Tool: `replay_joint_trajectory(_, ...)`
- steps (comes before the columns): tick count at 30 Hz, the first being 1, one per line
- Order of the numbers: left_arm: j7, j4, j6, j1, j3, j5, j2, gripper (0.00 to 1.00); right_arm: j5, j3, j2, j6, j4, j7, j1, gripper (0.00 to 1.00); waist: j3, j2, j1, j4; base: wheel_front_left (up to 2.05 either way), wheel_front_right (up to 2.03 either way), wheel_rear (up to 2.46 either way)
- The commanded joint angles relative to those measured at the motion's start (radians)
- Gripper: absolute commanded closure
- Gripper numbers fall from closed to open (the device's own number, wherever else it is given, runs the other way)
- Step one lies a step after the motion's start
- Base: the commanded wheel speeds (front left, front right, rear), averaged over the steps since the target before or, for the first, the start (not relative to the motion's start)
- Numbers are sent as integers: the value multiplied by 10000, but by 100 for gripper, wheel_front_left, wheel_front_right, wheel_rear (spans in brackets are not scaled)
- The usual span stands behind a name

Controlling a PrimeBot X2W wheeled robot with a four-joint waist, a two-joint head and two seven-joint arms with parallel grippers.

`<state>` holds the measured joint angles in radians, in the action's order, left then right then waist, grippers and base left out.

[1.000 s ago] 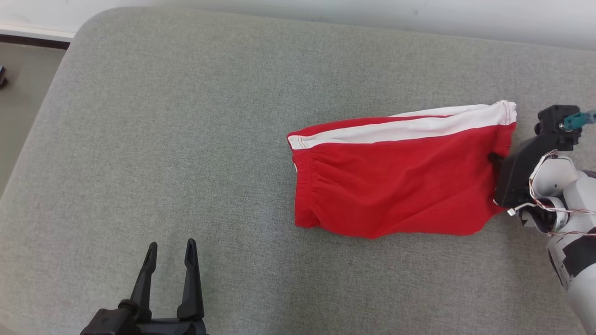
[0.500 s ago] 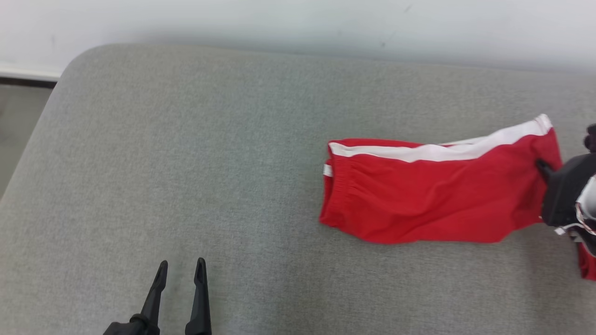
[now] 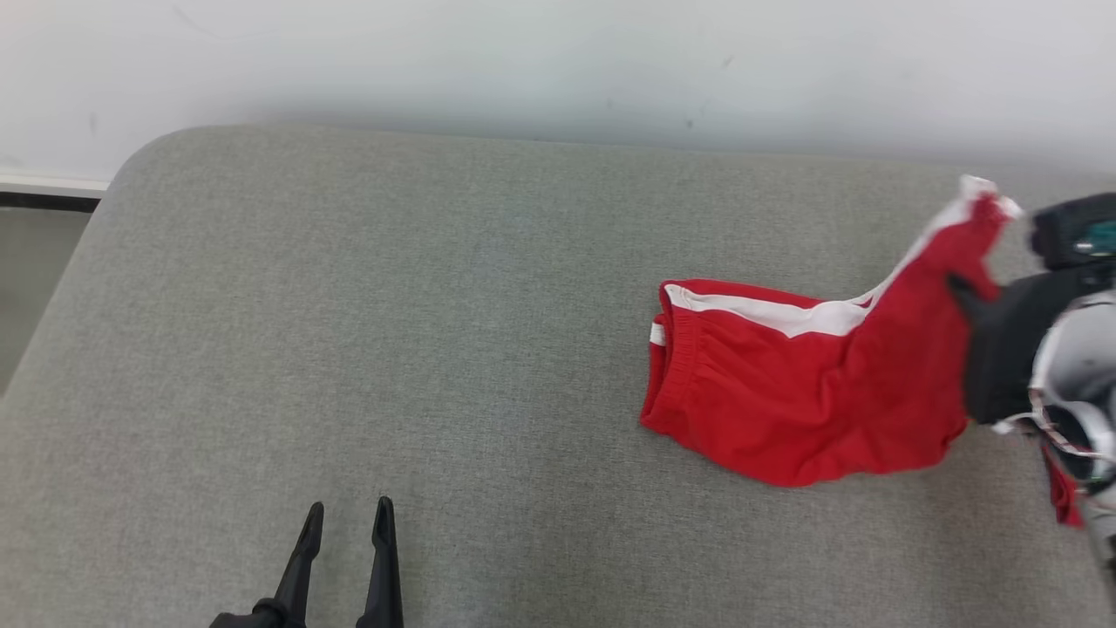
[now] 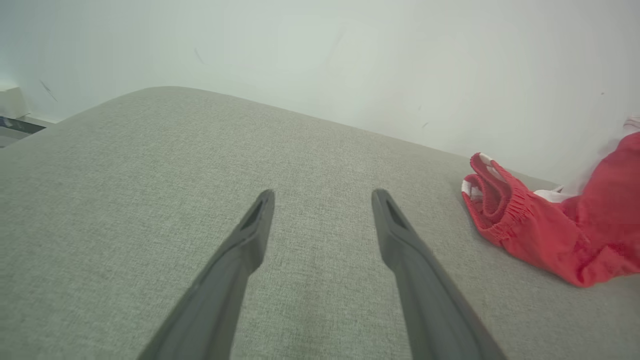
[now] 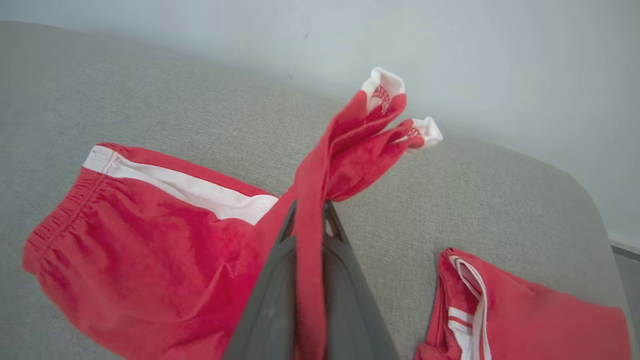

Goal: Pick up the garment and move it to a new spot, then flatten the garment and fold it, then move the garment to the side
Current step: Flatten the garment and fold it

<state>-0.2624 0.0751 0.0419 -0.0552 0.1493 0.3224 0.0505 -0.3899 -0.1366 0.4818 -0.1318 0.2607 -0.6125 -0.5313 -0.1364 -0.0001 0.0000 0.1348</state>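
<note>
The garment point(image 3: 802, 401) is a pair of red shorts with a white side stripe, lying on the grey cushion point(image 3: 392, 331) at the right. My right gripper point(image 3: 959, 288) is shut on its right end, which is lifted and bunched while the waistband end rests on the cushion. In the right wrist view the gripper point(image 5: 309, 210) pinches a red fold of the garment point(image 5: 140, 250), and white hem corners stick up beyond the fingers. My left gripper point(image 3: 347, 515) stands open over bare cushion at the lower left, far from the cloth. The left wrist view shows the same gripper point(image 4: 322, 200) holding nothing, with the garment point(image 4: 560, 230) at its right.
A pale wall point(image 3: 558, 61) runs behind the cushion. The cushion's rounded left corner drops to the floor point(image 3: 35, 262). Another piece of red cloth with white stripes point(image 5: 525, 315) lies by the cushion's right edge.
The head camera has tilted up. My right gripper has raised the garment's right end and drawn the garment to the right across the cushion. The left gripper stays open.
</note>
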Motion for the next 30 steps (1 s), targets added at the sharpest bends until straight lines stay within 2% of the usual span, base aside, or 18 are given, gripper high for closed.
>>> replay_joint_trajectory(1, -26, 21, -27, 40, 30, 123, -5, 0, 59, -260, -219, 27, -270, -257, -75, 100, -18, 1, 0, 113, 0, 0, 0)
replay_joint_trajectory(5, -26, 21, -49, 144, 107, 219, -5, 0, -37, -1020, -576, 27, -373, -755, -467, 100, -107, 1, 0, 370, 0, 0, 0)
replay_joint_trajectory(11, -26, -26, -123, 300, 235, 410, -5, 0, -169, -1989, -1175, 27, 410, -849, -1046, 100, -296, 1, 0, 830, 0, 0, 0)
replay_joint_trajectory(21, -26, -54, -195, 398, 344, 547, -5, 0, -492, -3167, -1526, 27, 1633, -536, -1576, 100, -421, 1, 0, 1175, 0, 0, 0)
replay_joint_trajectory(22, -26, -67, -212, 387, 346, 558, -5, 0, -620, -3237, -1575, 27, 1655, -453, -1624, 69, -422, 1, 0, 1176, 0, 0, 0)
replay_joint_trajectory(23, -26, -67, -220, 380, 344, 560, -7, 0, -754, -3312, -1605, 27, 1665, -380, -1662, 9, -420, 1, 0, 1166, 0, 0, 0)
replay_joint_trajectory(24, -26, -74, -229, 378, 327, 561, -5, 0, -947, -3389, -1637, 27, 1661, -357, -1653, 0, -404, 1, 0, 1144, 0, 0, 0)
replay_joint_trajectory(27, -26, -100, -249, 299, 241, 517, -7, 0, -1780, -3368, -1827, 27, 1351, -104, -1570, 0, -314, 1, 0, 1010, 0, 0, 0)
replay_joint_trajectory(30, -26, -106, -245, 173, 166, 442, -5, 0, -2158, -2979, -1689, 27, 998, 532, -1509, 0, -216, 1, 0, 814, 0, 0, 0)
